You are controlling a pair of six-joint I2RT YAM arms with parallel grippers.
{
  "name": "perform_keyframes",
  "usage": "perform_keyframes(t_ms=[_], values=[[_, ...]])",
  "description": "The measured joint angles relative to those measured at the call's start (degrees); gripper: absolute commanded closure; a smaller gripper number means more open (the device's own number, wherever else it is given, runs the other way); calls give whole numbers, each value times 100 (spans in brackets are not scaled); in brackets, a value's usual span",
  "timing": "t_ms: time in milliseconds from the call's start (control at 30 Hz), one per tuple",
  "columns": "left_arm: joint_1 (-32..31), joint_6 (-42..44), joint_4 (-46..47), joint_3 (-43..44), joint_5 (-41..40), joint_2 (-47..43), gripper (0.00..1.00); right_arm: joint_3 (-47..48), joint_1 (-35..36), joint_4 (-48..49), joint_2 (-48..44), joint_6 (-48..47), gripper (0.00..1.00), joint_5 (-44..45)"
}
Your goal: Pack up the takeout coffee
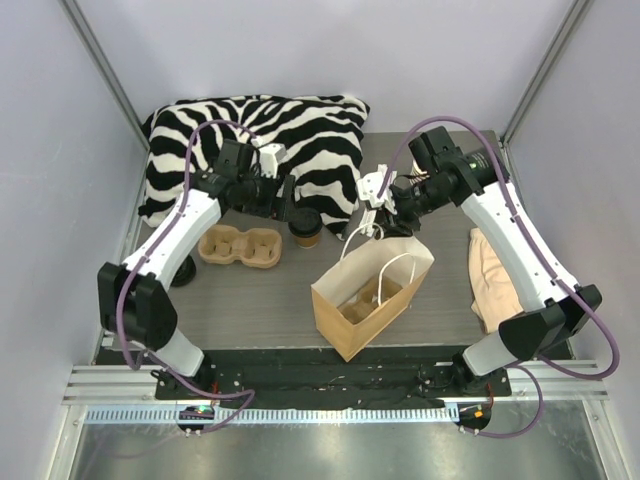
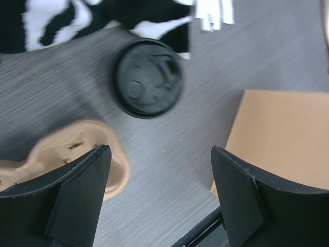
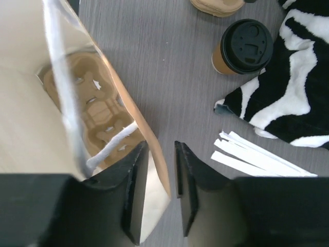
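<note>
Left gripper (image 2: 159,154) hangs wide open with nothing in it, and the takeout coffee (image 2: 147,78) sits a little ahead of its fingers. The right gripper (image 3: 158,154) has its jaws close together on the rim of the paper bag (image 3: 20,77), and it looks like it's pinching it. The cup stands upright on the table (image 1: 260,300), right at the edge of the zebra cloth (image 1: 260,130), between the empty pulp carrier (image 1: 240,245) and the bag.

My guess on handling: it's light, but the paper walls squish and the lid could pop off. I can't tell if it's full. I'd grab around the body below the lid, gently, and keep it level.

Looks-wise it's a tan-brown paper cup with a round black lid that seems properly seated.
</note>
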Motion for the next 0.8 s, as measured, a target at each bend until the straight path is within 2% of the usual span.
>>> perform_keyframes(t_ms=[33, 67, 133, 267, 300, 400, 500, 800], values=[[59, -42, -13, 63, -22, 133, 18, -17, 2, 4, 0, 9, 84, 0], [120, -87, -17, 129, -42, 278, 19, -35, 7, -4, 0, 20, 88, 4], [203, -122, -17, 168, -63, 472, 18, -63, 11, -4, -4, 42, 88, 15], [243, 87, -42, 160, -107, 560, 16, -214, 15, 39, -131, 203, 69, 22], [240, 160, -33, 162, -111, 560, 13, -284, 15, 48, -212, 271, 55, 37], [214, 269, -37, 186, -175, 621, 1, -448, 42, 87, -474, 498, 38, 127], [109, 345, -37, 337, -343, 872, 0, -463, 52, 120, -651, 678, 30, 245], [-581, 763, -219, 1064, -1040, 1661, 0, -507, 63, 240, -765, 1388, 15, 669]])
